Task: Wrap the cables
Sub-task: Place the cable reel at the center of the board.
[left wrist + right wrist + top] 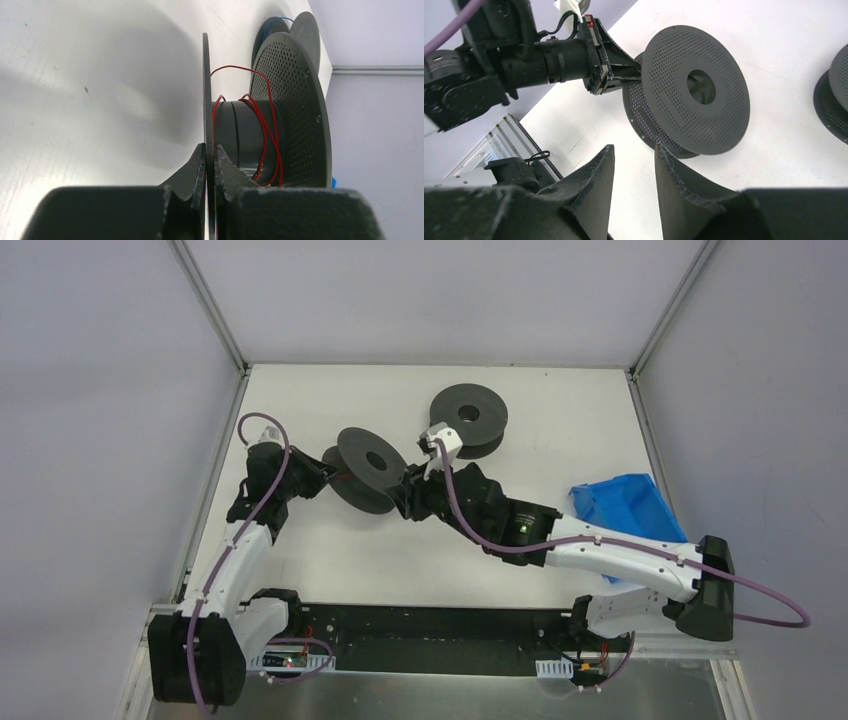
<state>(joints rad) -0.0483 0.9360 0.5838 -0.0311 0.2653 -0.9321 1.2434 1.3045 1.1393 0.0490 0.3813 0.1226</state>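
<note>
A dark grey spool stands tilted on edge left of the table's middle. My left gripper is shut on its near flange, the jaws pinching the thin disc. A thin red cable is loosely looped a few turns round the hub, with one loop standing off it. My right gripper is open and empty, just right of the spool. The spool's perforated flange faces it. No red cable shows in the right wrist view.
A second dark grey spool lies flat at the back, also at the right edge of the right wrist view; a thin blue wire shows on it. A blue bag lies at the right. Walls enclose the table.
</note>
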